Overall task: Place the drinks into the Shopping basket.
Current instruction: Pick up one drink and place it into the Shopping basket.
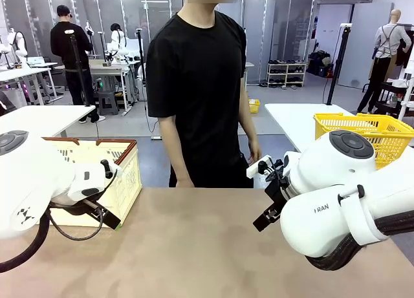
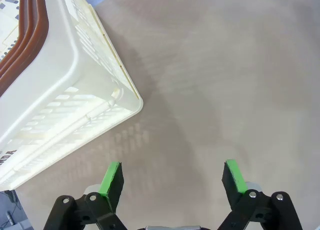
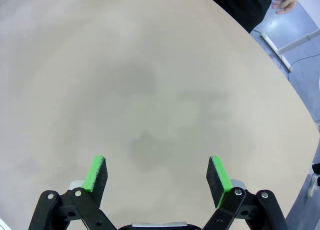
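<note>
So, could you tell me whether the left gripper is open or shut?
Open: the left gripper has its green pads wide apart above the table, holding nothing.

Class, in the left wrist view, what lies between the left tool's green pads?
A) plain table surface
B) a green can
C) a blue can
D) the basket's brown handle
A: the left tool stands open over the table, nothing held, with the Shopping basket off to one side.

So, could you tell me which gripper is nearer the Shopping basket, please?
Left. The left gripper hangs beside the Shopping basket; the right gripper is far off over the table.
</note>
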